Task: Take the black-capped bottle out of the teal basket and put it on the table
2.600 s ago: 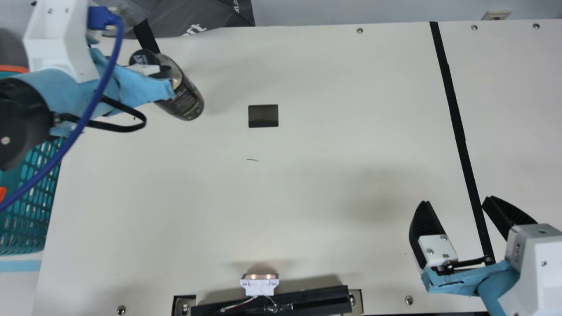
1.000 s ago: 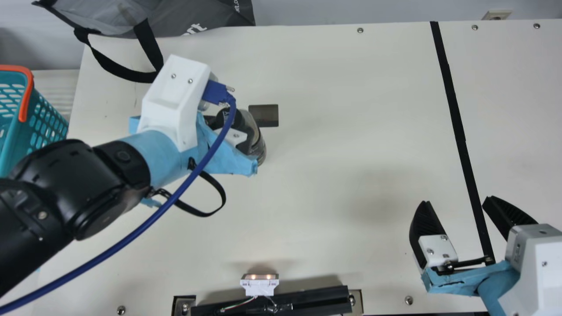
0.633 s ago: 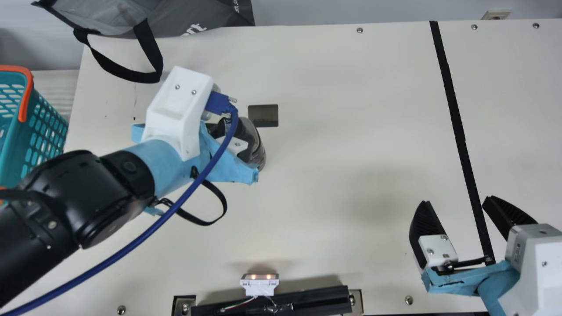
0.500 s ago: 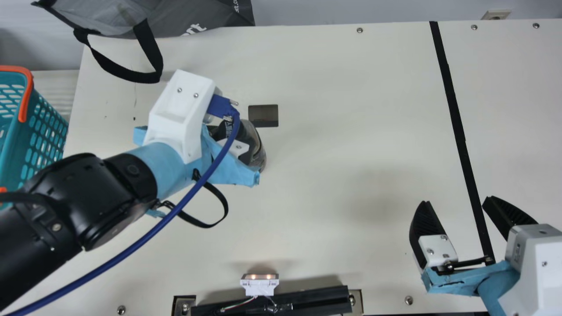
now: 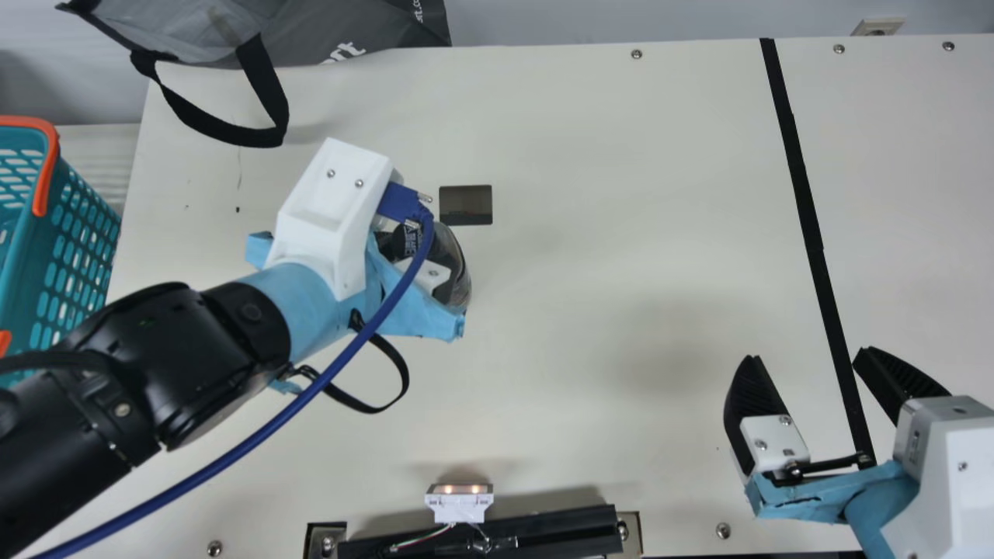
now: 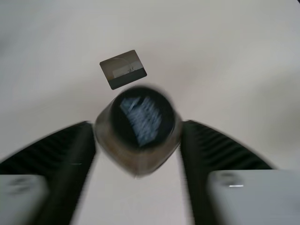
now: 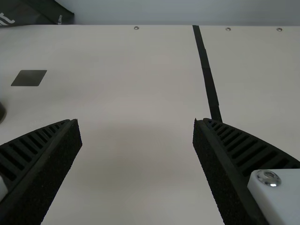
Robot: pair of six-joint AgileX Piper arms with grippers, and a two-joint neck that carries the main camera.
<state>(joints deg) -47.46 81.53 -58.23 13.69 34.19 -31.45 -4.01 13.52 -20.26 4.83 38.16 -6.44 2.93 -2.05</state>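
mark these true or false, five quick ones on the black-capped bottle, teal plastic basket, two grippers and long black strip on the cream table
1. The black-capped bottle is between the left gripper's fingers. True.
2. The right gripper is shut. False: the right gripper's fingers stand wide apart.
3. The teal plastic basket has an orange handle. True.
4. The bottle is inside the basket. False: the bottle is out of the basket, over the cream table.
5. The long black strip is nearer the right gripper than the left. True.
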